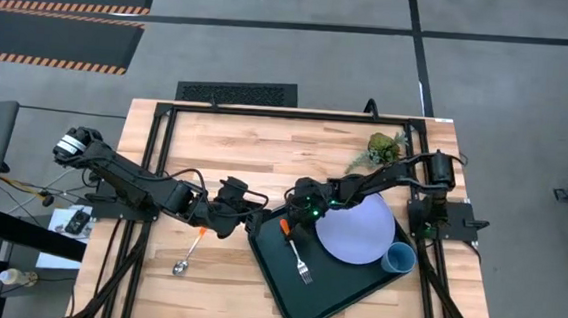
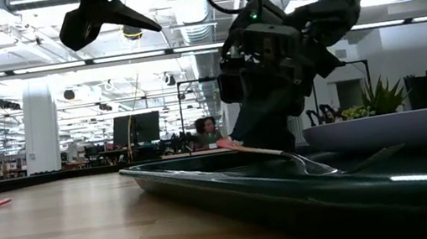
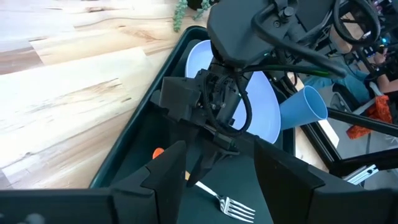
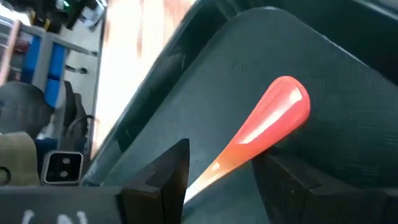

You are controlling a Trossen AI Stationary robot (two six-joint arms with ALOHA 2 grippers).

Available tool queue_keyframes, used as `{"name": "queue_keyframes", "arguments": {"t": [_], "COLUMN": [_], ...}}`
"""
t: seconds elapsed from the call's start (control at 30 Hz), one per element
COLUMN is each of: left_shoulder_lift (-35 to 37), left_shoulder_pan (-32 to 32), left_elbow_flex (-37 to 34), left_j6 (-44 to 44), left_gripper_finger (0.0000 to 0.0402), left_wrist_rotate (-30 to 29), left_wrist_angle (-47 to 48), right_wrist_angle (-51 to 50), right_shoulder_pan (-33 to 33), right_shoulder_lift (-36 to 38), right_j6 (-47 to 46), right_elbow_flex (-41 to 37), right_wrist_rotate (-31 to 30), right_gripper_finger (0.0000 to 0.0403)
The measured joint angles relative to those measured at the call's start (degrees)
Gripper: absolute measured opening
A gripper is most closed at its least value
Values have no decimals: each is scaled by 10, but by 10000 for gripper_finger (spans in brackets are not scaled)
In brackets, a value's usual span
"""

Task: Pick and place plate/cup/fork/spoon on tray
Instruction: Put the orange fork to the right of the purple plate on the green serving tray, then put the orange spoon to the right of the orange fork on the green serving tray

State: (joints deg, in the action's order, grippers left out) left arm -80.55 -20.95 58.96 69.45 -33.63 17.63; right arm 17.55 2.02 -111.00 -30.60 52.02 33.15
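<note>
The dark tray (image 1: pixel 339 301) lies at the table's right middle. On it are the pale blue plate (image 1: pixel 356 234), the blue cup (image 1: pixel 398 258) at the plate's right edge, and the fork (image 1: pixel 298 253). My right gripper (image 1: pixel 293 218) is down over the tray's left part, part open around the fork's orange handle (image 4: pixel 273 115). The spoon (image 1: pixel 190 252) lies flat on the table left of the tray. My left gripper (image 3: pixel 221 168) is open and empty above the table, just left of the tray (image 3: pixel 134 146). My right gripper has the fork's orange handle (image 4: pixel 239 152) between its two fingers, a little in from the handle's free end. The fingers come from above and lie across the handle. The fork is tilted: its tines (image 2: pixel 316 169) rest on the tray floor, its handle end (image 2: pixel 230 144) is raised.
A small green plant (image 1: pixel 385 145) stands at the table's far right. Bare wood lies left of and behind the tray. A black frame runs round the table's edges. A person shows far off in the room behind (image 2: pixel 208 129).
</note>
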Motion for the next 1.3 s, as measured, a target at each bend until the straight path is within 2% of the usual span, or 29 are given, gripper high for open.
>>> {"name": "queue_keyframes", "arguments": {"t": [0.4,0.57,0.8,0.9,1.07,1.2,1.3], "left_shoulder_lift": [0,0,0,0,0,0,0], "left_shoulder_pan": [0,0,0,0,0,-6,-34], "left_elbow_flex": [0,0,0,0,0,0,0], "left_j6": [-7,-8,-13,-13,-1,32,92], "left_gripper_finger": [174,174,174,174,174,174,174], "left_wrist_rotate": [0,0,0,3,31,77,113], "left_wrist_angle": [1,1,1,3,38,119,213], "right_wrist_angle": [-94,-142,-172,-196,-258,-321,-371], "right_shoulder_pan": [-5,-9,-9,-9,-5,3,5], "right_shoulder_lift": [0,0,1,25,95,161,208], "right_j6": [56,85,89,105,140,155,158], "right_elbow_flex": [40,51,70,76,78,78,78], "right_wrist_rotate": [-21,-48,-57,-71,-132,-177,-208], "right_gripper_finger": [189,186,184,184,184,184,184]}}
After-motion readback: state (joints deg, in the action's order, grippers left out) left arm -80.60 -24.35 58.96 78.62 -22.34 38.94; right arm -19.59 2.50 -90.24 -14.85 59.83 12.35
